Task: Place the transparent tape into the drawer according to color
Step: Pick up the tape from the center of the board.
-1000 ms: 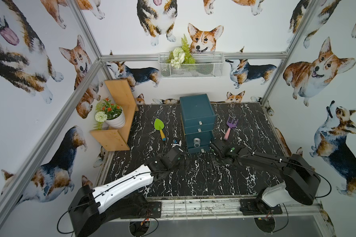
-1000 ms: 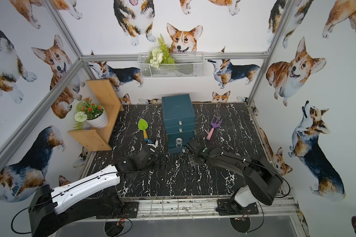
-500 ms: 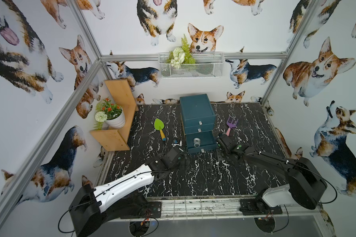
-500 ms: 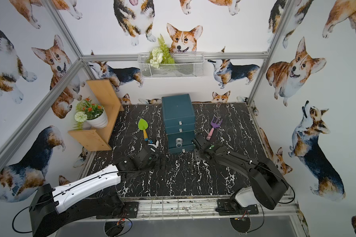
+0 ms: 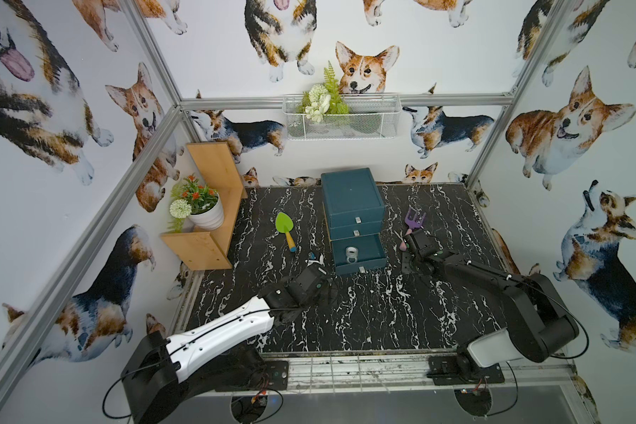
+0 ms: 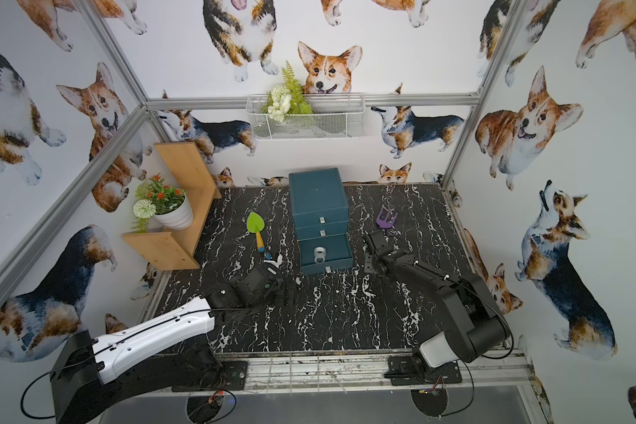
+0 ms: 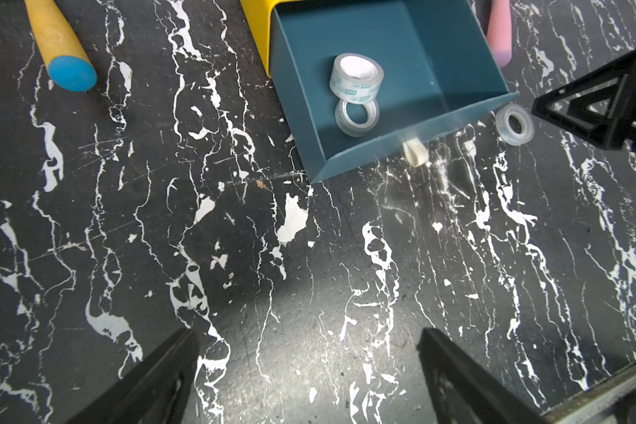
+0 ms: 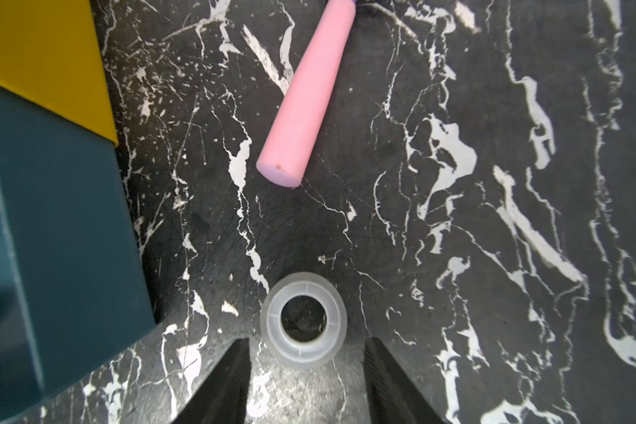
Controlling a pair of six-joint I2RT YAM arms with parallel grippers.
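Note:
The bottom drawer [image 5: 374, 253] of the teal chest [image 5: 349, 191] stands pulled out. In it, one clear transparent tape roll [image 7: 357, 79] leans on a second that lies flat [image 7: 356, 118]. A third clear roll [image 8: 303, 321] lies flat on the table by the drawer's right front corner. My right gripper [image 8: 308, 345] hovers open over it. The roll's near edge sits just between the fingertips, touching neither. In both top views this gripper [image 5: 408, 240] hides that roll. My left gripper [image 7: 307, 332] is wide open and empty over bare table in front of the drawer.
A pink-handled purple rake [image 5: 415, 220] lies just beyond my right gripper. A green trowel [image 5: 285, 229] lies left of the chest. A wooden shelf [image 5: 213, 172] with a potted plant [image 5: 199, 205] fills the back-left corner.
My right gripper has moved from the drawer's front to the right and back, beside the drawer, and its jaws stand wider. The left arm has not moved.

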